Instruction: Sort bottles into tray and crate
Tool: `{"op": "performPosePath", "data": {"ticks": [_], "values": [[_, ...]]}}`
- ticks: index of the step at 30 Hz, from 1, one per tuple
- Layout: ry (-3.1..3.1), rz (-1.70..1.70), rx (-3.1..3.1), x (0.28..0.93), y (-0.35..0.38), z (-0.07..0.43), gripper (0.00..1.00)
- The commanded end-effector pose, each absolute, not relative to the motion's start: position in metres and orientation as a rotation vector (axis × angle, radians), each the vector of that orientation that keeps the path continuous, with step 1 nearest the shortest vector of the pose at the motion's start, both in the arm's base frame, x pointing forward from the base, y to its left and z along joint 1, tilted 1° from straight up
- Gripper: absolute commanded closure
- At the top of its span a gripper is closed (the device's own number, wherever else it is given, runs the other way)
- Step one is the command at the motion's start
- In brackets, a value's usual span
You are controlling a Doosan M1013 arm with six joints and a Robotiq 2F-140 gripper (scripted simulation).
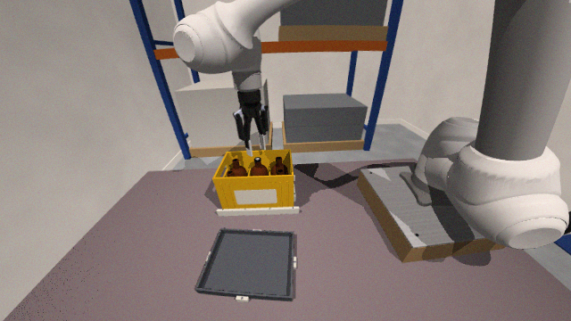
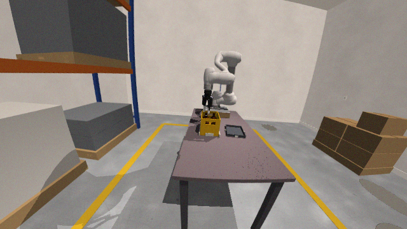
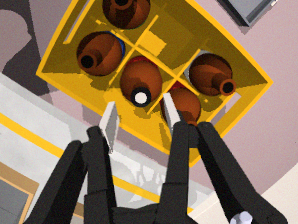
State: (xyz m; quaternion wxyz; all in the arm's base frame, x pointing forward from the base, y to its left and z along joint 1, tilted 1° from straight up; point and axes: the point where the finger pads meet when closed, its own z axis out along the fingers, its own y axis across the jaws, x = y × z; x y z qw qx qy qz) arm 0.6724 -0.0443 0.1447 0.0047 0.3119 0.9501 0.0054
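Observation:
A yellow crate point(image 1: 254, 185) stands on the table and holds several brown bottles. In the wrist view one bottle has a white cap point(image 3: 140, 96) and sits in a middle cell. The bottles around it, such as those at the far corner point(image 3: 125, 3) and the right point(image 3: 212, 75), have open necks. The capped bottle also shows in the top view point(image 1: 258, 166). My gripper point(image 1: 255, 149) hangs just above the crate, partly open and empty, with its fingertips on either side of the capped bottle's top and not touching it. The dark tray point(image 1: 247, 264) lies empty in front of the crate.
The arm's base sits on a wooden-edged plinth point(image 1: 415, 214) at the right of the table. A blue and orange rack with grey boxes point(image 1: 323, 117) stands behind the table. In the exterior view the crate point(image 2: 210, 123) and tray point(image 2: 234, 131) lie side by side.

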Motion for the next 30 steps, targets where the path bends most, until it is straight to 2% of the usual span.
{"op": "performPosePath", "data": {"ticks": [1, 30], "values": [[2.977, 0.017, 0.975, 0.672, -0.044, 0.145, 0.62], [2.977, 0.017, 0.975, 0.673, -0.044, 0.112, 0.62]]}}
